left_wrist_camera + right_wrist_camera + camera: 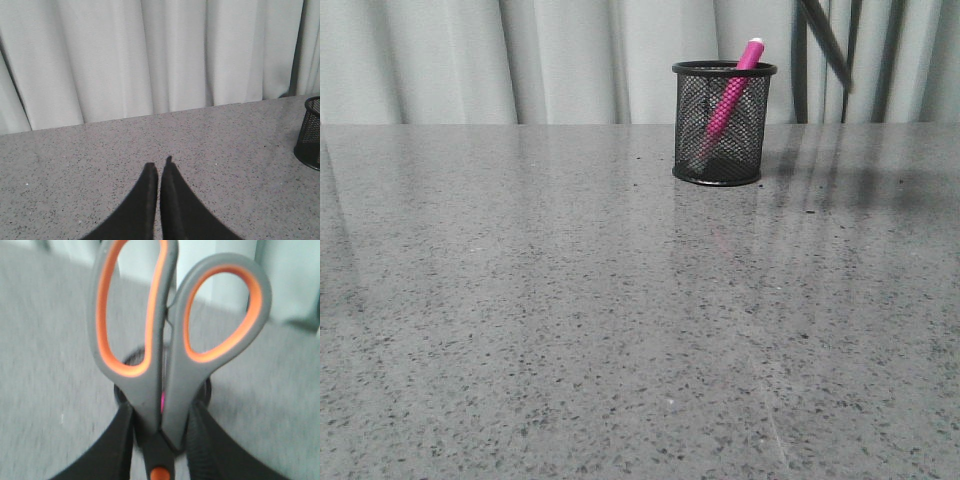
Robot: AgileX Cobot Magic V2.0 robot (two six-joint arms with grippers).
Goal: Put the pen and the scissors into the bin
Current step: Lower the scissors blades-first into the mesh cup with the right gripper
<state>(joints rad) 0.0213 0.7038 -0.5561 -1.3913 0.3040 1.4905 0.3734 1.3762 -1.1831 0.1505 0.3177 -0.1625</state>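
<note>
The black mesh bin [722, 125] stands at the back of the table, right of centre. The pink pen [731, 95] leans inside it, cap sticking out above the rim. My right gripper [161, 436] is shut on the scissors [145, 385] just above the orange pivot dot, grey-and-orange handles pointing away from it. Behind them I see part of the bin's rim [125, 360] and a sliver of pink pen [163, 402]. In the front view only the dark blades [827, 42] show, in the air up and to the right of the bin. My left gripper [159, 172] is shut and empty over the table.
Pale curtains [570, 60] hang behind the table's far edge. The bin's edge also shows at the side of the left wrist view [310, 132], well apart from the left gripper. The table is speckled grey stone [570, 330].
</note>
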